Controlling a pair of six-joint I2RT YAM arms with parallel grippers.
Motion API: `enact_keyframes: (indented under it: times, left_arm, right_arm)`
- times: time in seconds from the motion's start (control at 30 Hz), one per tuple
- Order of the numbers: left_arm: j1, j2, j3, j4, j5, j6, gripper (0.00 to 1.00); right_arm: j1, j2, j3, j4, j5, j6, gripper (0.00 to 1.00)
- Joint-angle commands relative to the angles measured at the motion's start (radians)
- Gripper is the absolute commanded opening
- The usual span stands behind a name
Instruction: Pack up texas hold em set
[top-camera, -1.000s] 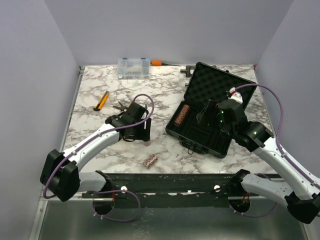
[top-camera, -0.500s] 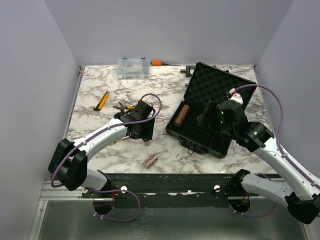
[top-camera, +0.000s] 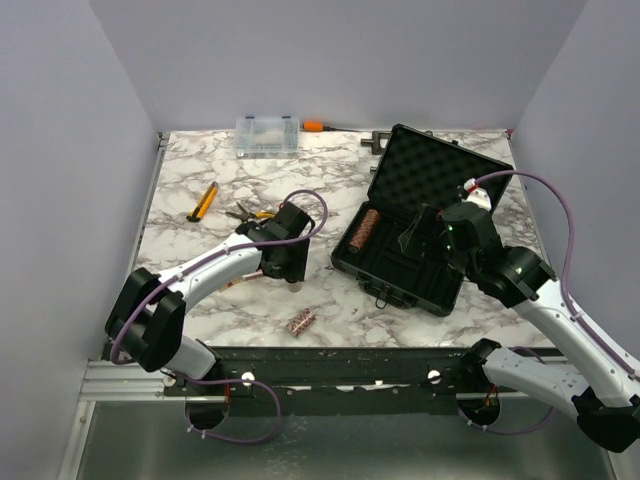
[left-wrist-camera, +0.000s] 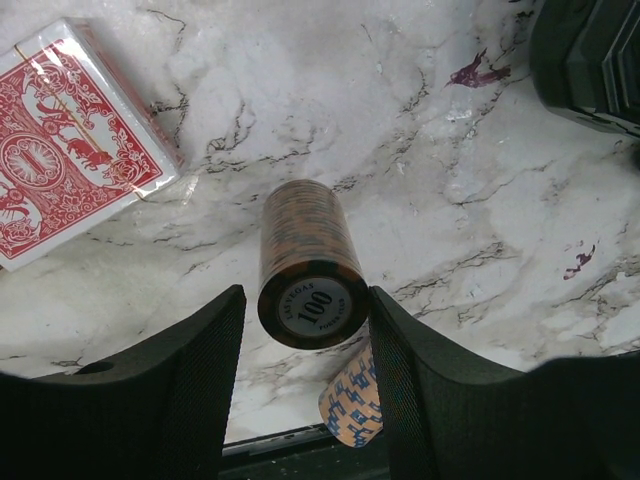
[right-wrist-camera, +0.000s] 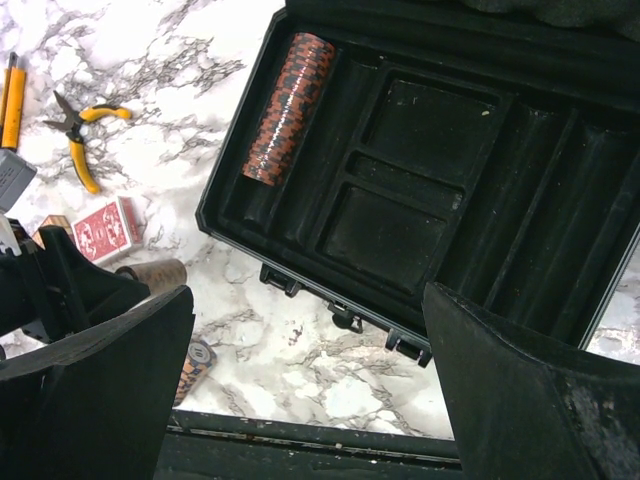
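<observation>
Brown chip roll (left-wrist-camera: 300, 240) between left pincer's closing fingers above marble table (left-wrist-camera: 450, 200); right pincer (right-wrist-camera: 308, 300) hangs wide open over black case (right-wrist-camera: 520, 200), red-black roll (right-wrist-camera: 288, 108) in slot.

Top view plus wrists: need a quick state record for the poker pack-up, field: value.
case: open, on the table's right half
packed roll: one, in a slot at the tray's left end
left tool: closing on the 100 roll
right tool: open, above the case
deck: on the table beside the left tool
loose roll: on the table near the front edge
other: pliers, organizer box at the far edge
</observation>
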Motion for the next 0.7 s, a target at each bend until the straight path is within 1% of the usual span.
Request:
enact_keyframes:
  times: [0.0, 0.2, 0.27, 0.3, 0.37, 0.4, 0.43, 0.67]
  left_arm:
    - [-0.006, 0.023, 0.023, -0.017, -0.026, -0.004, 0.52]
    - [-0.006, 0.027, 0.012, -0.006, -0.01, -0.012, 0.51]
    - [-0.006, 0.028, 0.012, 0.001, -0.003, -0.007, 0.45]
    - [-0.006, 0.027, 0.013, 0.004, -0.002, -0.004, 0.37]
    - [-0.006, 0.021, 0.013, 0.012, 0.011, 0.004, 0.15]
    - [-0.007, 0.017, 0.013, 0.016, 0.017, 0.007, 0.07]
    - [-0.007, 0.012, 0.013, 0.017, 0.02, 0.007, 0.0]
    - [-0.006, -0.076, -0.001, 0.005, 0.042, -0.008, 0.0]
  right_arm:
    - [-0.002, 0.012, 0.018, -0.001, 0.003, 0.005, 1.0]
    - [-0.003, 0.023, 0.014, 0.016, -0.006, 0.014, 1.0]
    - [-0.003, 0.02, 0.011, 0.015, -0.006, 0.015, 1.0]
    - [-0.002, 0.018, 0.01, 0.013, -0.006, 0.014, 1.0]
    - [-0.002, 0.014, 0.012, 0.01, -0.002, 0.014, 1.0]
    - [-0.004, 0.014, 0.012, 0.007, -0.001, 0.014, 1.0]
    - [-0.003, 0.012, 0.014, 0.006, 0.001, 0.01, 1.0]
    - [-0.003, 0.016, 0.018, 0.01, -0.003, 0.003, 1.0]
